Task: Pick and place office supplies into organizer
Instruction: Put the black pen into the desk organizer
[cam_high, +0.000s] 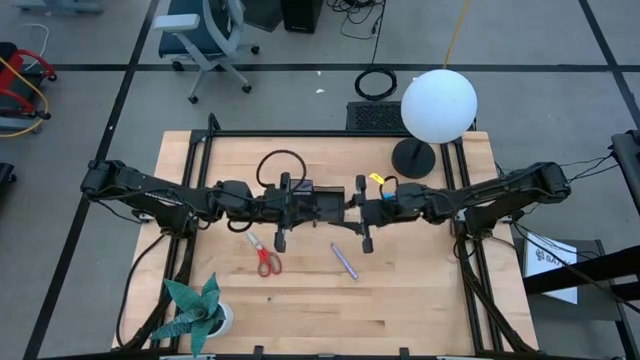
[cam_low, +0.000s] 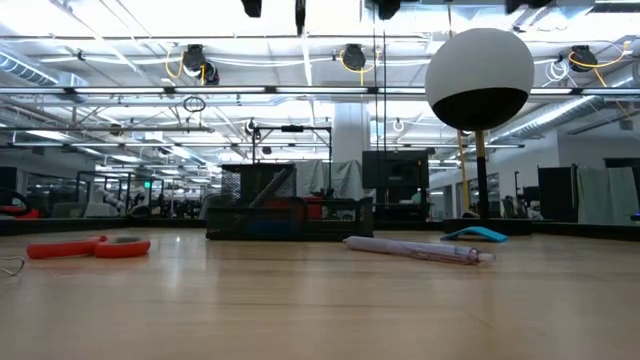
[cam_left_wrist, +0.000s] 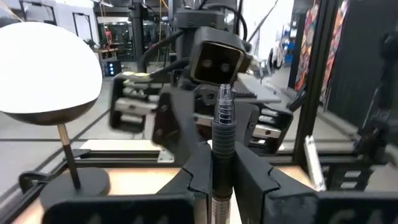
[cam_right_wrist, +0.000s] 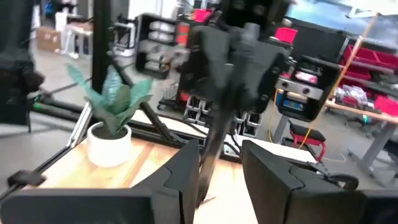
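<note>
Both arms meet level above the table's middle. My left gripper (cam_left_wrist: 222, 152) (cam_high: 310, 213) is shut on a dark pen (cam_left_wrist: 222, 118) with a silver tip. My right gripper (cam_right_wrist: 221, 158) (cam_high: 364, 212) faces it, open, its fingers on either side of the pen's free end (cam_right_wrist: 209, 152); I cannot tell whether they touch it. The black organizer (cam_high: 312, 198) (cam_low: 290, 215) stands on the table, partly under the left arm. Red-handled scissors (cam_high: 265, 256) (cam_low: 90, 246) and a purple pen (cam_high: 345, 262) (cam_low: 415, 248) lie flat on the wood nearer the front. My left gripper pinches the dark pen between its two fingers at the ribbed section (cam_left_wrist: 222, 132) behind the silver tip. The fingers come level from the table's left and lie across the upright pen. The tip (cam_left_wrist: 222, 94) sticks up above them, clear of the table.
A lamp with a white globe (cam_high: 438, 104) and a round black base (cam_high: 412, 158) stands at the far right. A teal paper plant (cam_high: 198, 312) stands at the near left corner. A small flat blue piece (cam_low: 475, 234) lies by the lamp. A yellow bit (cam_high: 377, 180) shows behind the right gripper.
</note>
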